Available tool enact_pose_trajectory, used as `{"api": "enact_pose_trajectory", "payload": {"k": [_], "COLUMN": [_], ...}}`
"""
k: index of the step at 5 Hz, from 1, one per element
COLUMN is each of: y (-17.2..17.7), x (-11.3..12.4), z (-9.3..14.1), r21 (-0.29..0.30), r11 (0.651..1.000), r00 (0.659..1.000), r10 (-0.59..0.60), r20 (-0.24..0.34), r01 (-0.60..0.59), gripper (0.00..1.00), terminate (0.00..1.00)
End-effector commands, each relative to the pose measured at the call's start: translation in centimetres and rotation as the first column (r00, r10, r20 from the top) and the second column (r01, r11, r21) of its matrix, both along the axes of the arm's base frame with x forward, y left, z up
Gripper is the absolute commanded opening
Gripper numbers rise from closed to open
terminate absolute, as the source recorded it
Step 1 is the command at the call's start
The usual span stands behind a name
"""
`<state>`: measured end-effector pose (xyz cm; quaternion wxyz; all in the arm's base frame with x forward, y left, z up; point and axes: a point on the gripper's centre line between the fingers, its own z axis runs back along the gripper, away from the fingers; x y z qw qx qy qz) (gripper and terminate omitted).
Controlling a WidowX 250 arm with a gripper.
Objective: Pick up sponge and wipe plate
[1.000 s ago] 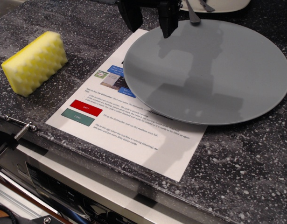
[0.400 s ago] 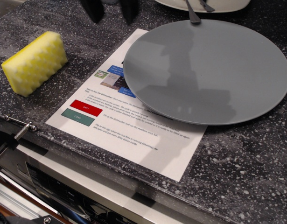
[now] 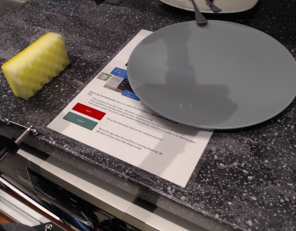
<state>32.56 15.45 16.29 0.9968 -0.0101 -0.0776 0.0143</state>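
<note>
Yellow foam of the sponge is seen at the counter's left, well apart from the plate, long axis slanting toward upper right; no gripper is visible, so its jaws cannot be judged.

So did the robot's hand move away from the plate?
Yes. A second ago it hung over the plate's far left edge; it slid left toward the sponge side and is now out of view.
</note>
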Motion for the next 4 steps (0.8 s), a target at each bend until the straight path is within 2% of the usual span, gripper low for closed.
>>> {"api": "enact_pose_trajectory", "payload": {"k": [1, 2, 3, 4], "y": [4.2, 5.4, 6.0, 6.5], "x": [-1.6, -2.4, -2.4, -2.0], "z": [-0.6, -2.0, -2.5, -4.5], "r21": [0.078, 0.098, 0.090, 0.117], "r11": [0.997, 0.995, 0.996, 0.993], "r00": [0.999, 0.999, 0.999, 1.000], "r10": [-0.030, -0.032, -0.029, -0.023], "r20": [0.037, 0.034, 0.036, 0.011], "r01": [0.027, 0.028, 0.025, 0.021], "gripper": [1.00, 1.00, 1.00, 1.00], "terminate": [0.00, 0.00, 0.00, 0.00]}}
